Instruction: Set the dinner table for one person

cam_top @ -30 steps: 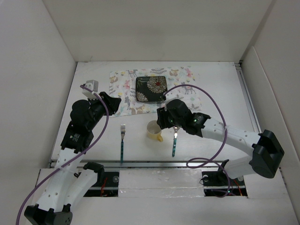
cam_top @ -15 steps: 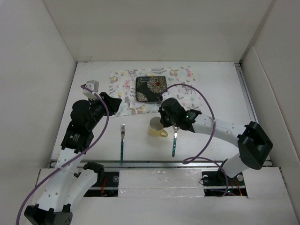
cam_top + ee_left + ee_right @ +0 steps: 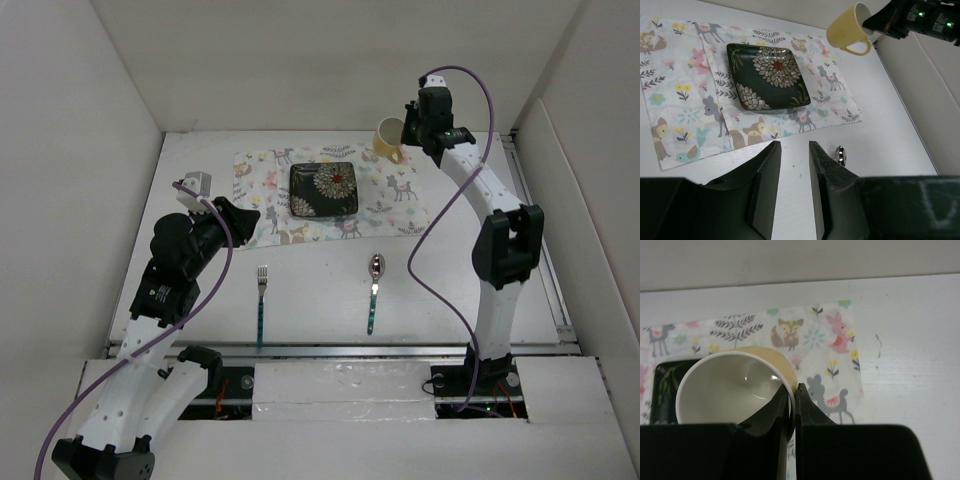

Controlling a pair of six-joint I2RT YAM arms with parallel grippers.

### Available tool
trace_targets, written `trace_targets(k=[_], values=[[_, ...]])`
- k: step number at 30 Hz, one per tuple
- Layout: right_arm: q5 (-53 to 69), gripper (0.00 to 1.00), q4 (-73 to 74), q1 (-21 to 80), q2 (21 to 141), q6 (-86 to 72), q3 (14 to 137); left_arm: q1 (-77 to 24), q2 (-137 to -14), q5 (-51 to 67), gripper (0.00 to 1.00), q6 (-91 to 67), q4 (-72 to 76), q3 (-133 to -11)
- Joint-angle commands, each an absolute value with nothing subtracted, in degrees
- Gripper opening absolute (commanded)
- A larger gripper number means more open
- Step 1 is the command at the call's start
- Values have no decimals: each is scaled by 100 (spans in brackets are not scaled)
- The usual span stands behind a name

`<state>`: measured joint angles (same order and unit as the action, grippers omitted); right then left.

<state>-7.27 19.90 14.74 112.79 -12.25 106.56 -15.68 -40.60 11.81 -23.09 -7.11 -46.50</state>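
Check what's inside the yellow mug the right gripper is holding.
Nothing shows inside the yellow mug: only its glossy cream wall and bottom. The right gripper, shut on the rim, hides the nearest part of the inside.

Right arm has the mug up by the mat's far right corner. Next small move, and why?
Probably lower it straight down. The right gripper pinches the yellow mug by its rim, tilted and seemingly off the surface, near the placemat corner beyond the plate.
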Motion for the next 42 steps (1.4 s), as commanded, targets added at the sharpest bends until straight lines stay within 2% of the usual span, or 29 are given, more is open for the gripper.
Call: trace_targets(k=[1,8,17,26,33,34,35,38,42], values=[[-422,0,2617,1293,12116,-1213,11991,-1582,-3999,1257,26,-2241,-483,-4676],[-290,0,3278,845,13524,-1371,13954,-1582,-4122,1283,26,-2224,-510,-4702],[-44,0,3269,598,14194,-1450,14721,-1582,-4219,1397,26,-2215,-483,-4693],[-53,0,3050,598,14555,-1529,14625,-1582,-4429,1424,26,-2197,-510,-4729],[-184,1,2813,598,14379,-1608,14319,-1582,-4500,1441,26,-2197,-501,-4729],[-176,7,2717,598,14335,-1634,14274,-1582,-4526,1433,26,-2197,-492,-4729],[-176,20,2690,598,14248,-1643,14230,-1582,-4535,1433,26,-2197,-492,-4729],[-79,39,2602,598,14107,-1661,14159,-1582,-4561,1441,26,-2197,-483,-4729],[130,51,2488,598,13835,-1696,14045,-1582,-4588,1450,26,-2197,-475,-4729]])
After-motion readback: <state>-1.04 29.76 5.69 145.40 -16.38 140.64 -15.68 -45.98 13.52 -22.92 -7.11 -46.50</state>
